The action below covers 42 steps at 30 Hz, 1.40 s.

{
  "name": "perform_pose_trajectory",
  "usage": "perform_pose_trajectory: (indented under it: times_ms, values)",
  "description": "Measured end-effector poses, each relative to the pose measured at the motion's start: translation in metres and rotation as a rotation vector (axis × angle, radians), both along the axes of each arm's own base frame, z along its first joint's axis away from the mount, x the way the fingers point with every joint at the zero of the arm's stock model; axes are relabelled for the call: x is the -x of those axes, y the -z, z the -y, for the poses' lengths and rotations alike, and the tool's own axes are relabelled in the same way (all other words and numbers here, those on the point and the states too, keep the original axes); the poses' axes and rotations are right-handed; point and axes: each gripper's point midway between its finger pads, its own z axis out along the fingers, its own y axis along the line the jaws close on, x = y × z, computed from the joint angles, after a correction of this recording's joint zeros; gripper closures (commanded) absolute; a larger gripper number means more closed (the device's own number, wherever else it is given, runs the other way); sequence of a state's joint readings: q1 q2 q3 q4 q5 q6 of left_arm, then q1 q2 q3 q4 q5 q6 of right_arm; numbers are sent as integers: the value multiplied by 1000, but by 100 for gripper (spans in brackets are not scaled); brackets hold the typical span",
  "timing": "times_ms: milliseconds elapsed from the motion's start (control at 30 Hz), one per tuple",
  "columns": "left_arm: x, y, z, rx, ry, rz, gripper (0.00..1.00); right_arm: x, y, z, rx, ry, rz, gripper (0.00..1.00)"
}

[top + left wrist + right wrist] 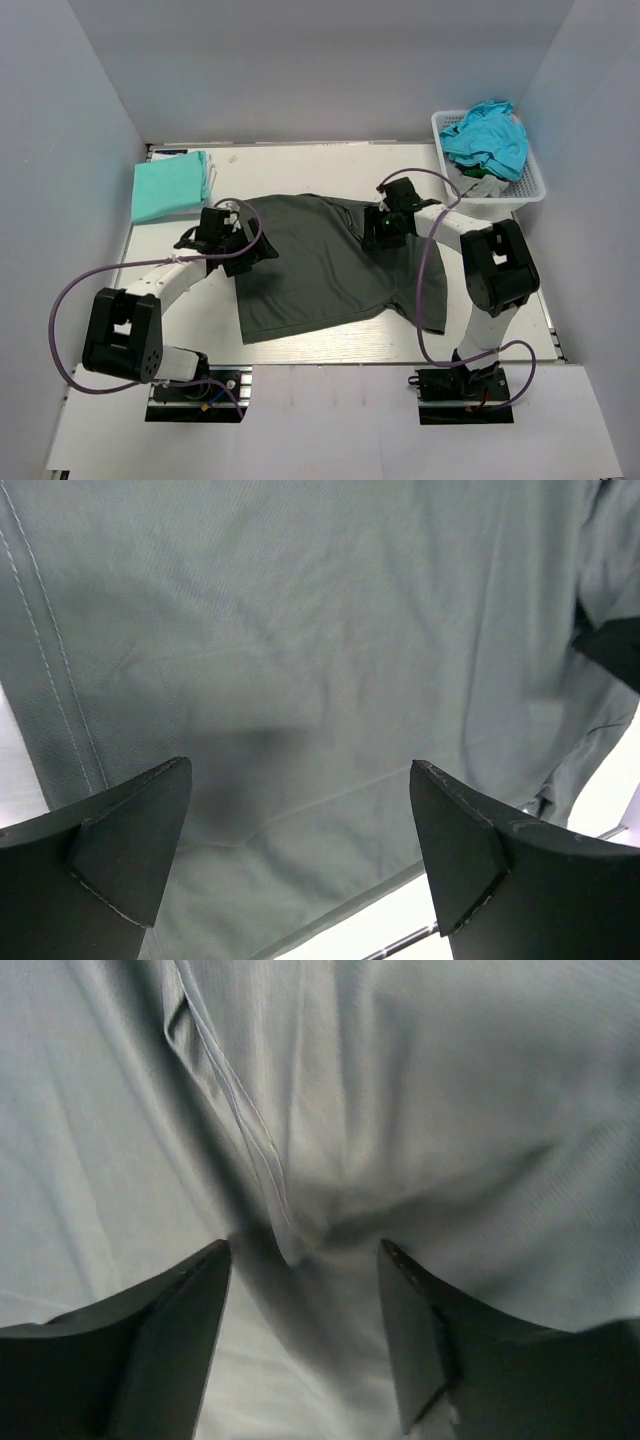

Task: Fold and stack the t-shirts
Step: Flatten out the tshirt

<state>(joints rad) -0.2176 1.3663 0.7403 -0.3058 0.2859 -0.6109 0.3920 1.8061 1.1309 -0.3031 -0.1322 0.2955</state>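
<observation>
A dark charcoal-grey t-shirt (pixel 320 275) lies spread across the middle of the table. My left gripper (pixel 258 248) hovers at its left edge, open, with only flat cloth (pixel 300 630) under its fingers (pixel 140 830) and the hem just below. My right gripper (pixel 372 236) is down on the shirt's upper right part, its jaws apart on either side of a raised ridge of cloth with a stitched seam (pixel 255 1145). A mint-green t-shirt (pixel 170 186) lies folded at the back left. A teal t-shirt (pixel 487 136) is heaped in the basket.
The white lattice basket (pixel 441 135) stands at the back right, with a grey garment (pixel 482 186) under the teal one. White walls close in the table on three sides. Purple cables loop from both arms over the shirt's edges.
</observation>
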Motion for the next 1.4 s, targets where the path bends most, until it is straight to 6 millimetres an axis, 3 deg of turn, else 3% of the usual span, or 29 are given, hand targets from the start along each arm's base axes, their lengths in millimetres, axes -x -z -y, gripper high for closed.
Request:
perform_pose_trajectory:
  times_ms: [33,300,367,700,867,1000,1067,1100,1133,1267,1400]
  values:
    - [2,3,0,-1,2,-8,0,-2,3,-3,3,-1,-4,47]
    - [13,30,0,-26,5,-90,0,-23,4,-6,42,76,30,78]
    - [15,38,0,-29,3,-113,0,-31,-1,-5,49,104,50,100]
    - [10,39,3,-8,-4,-105,0,-80,-25,-8,88,155,151,100]
    - [8,40,3,-16,-15,-132,0,-137,-55,-15,119,187,271,100]
    - [7,40,2,-30,-17,-151,0,-226,-91,-23,130,296,486,100]
    - [7,40,2,-35,-14,-155,0,-264,-99,-18,139,386,594,100]
    - [7,40,2,-37,-12,-156,0,-281,-101,-16,133,427,651,97]
    - [7,41,2,-39,-10,-157,0,-295,-100,-13,127,459,702,13]
    - [8,40,1,-45,-6,-154,0,-326,-87,-4,131,477,801,10]
    - [14,40,-6,-81,-16,-156,0,-311,-78,-4,126,393,780,10]
